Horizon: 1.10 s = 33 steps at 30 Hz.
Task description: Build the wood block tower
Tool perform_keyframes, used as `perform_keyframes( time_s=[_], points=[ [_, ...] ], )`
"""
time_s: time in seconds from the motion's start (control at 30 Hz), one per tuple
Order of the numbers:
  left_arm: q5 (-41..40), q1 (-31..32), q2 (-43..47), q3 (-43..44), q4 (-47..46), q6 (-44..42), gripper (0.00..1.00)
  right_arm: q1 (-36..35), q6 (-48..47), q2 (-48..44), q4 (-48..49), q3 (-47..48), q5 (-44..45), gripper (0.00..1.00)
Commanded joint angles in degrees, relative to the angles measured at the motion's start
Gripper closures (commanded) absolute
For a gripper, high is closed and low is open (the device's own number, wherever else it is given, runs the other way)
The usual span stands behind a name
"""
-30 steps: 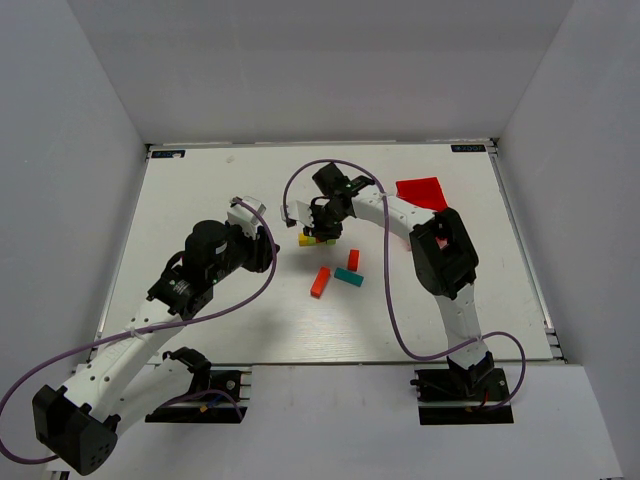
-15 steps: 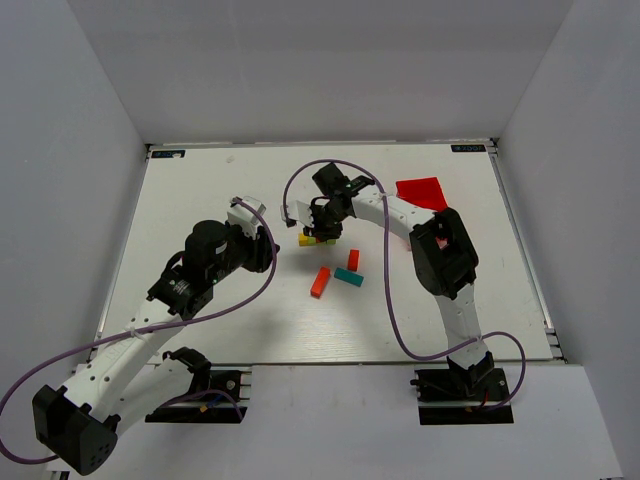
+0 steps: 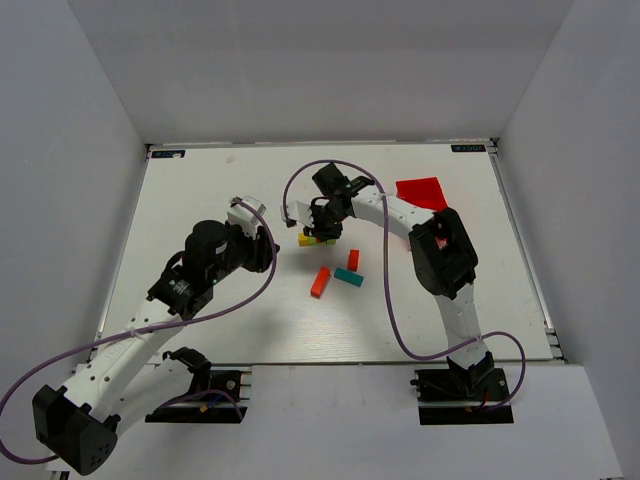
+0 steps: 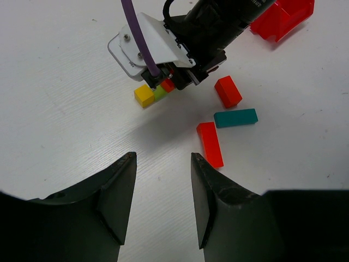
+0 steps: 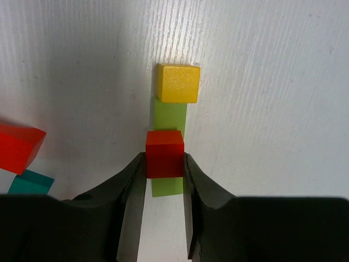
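Painted wooden blocks, six counted: one yellow cube (image 5: 178, 83), one red cube (image 5: 164, 153), one green block (image 5: 169, 115), one short red block (image 4: 228, 91), one orange-red bar (image 4: 210, 144), one teal bar (image 4: 235, 117). By colour: three red or orange-red, and one each of yellow, green and teal. One red bin (image 4: 283, 16). Two robot arms: left arm (image 3: 200, 270), right arm (image 3: 440, 250).

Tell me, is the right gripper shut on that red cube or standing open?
Shut on the red cube: the right gripper has its jaws pressed against both sides of it, over the green block.
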State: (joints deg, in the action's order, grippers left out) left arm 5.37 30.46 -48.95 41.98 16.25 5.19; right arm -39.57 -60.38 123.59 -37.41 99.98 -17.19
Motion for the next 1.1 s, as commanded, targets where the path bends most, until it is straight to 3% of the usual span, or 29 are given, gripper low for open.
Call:
perform_keyframes(
  time_s=[0.0,0.57,1.07],
  points=[
    [0.0,-0.3,1.2,0.5,-0.6,0.0,0.45,-0.2,0.5,0.8,1.1,2.1,0.1,0.72],
    [0.0,-0.3,1.2,0.5,-0.6,0.0,0.45,-0.2,1.3,1.0,1.6,2.0,0.5,0.72],
    [0.0,-0.3,1.2,0.5,-0.6,0.0,0.45,-0.4,1.6,1.0,2.1,1.5,0.8,0.59]
  ],
)
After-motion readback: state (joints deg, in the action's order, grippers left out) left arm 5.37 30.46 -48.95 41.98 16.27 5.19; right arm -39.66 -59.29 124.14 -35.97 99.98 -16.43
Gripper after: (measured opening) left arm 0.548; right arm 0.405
